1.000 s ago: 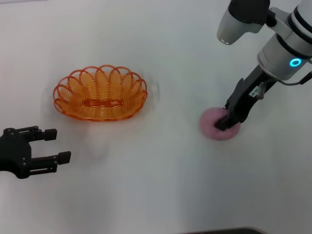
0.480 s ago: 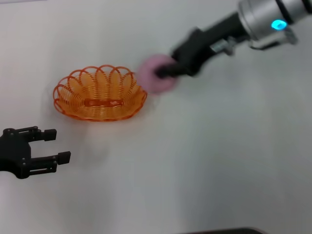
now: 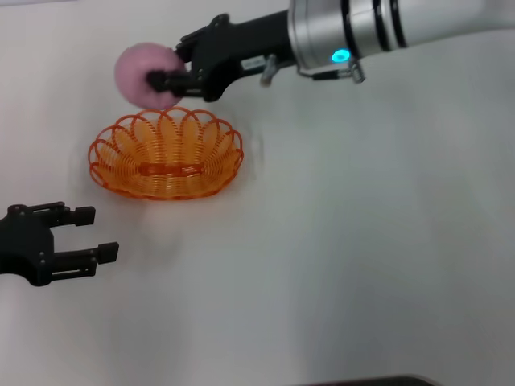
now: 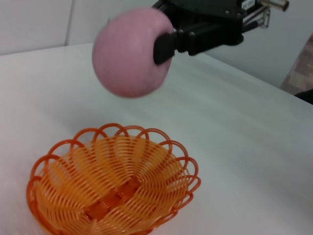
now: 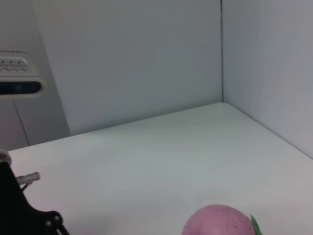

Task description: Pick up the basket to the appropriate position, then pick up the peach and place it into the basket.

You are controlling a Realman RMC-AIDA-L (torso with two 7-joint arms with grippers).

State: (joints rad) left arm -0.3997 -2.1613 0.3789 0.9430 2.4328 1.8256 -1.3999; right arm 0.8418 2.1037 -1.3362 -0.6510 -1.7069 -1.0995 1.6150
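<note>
The orange wire basket point(image 3: 166, 154) stands on the white table at the left of centre; it also shows in the left wrist view point(image 4: 113, 187). My right gripper point(image 3: 163, 79) is shut on the pink peach point(image 3: 142, 75) and holds it in the air above the basket's far rim. The left wrist view shows the peach point(image 4: 129, 52) held over the basket. The right wrist view shows the peach's top point(image 5: 219, 222) with a green spot. My left gripper point(image 3: 90, 234) is open and empty, low at the left, in front of the basket.
The white table point(image 3: 362, 241) stretches to the right and front of the basket. White walls meet in a corner behind the table in the right wrist view point(image 5: 221, 54). A small camera unit point(image 5: 19, 82) sits on the wall at the left there.
My right gripper lifted the peach off the table at the right and carried it left, to above the basket's far rim. The left gripper and basket stayed still.
</note>
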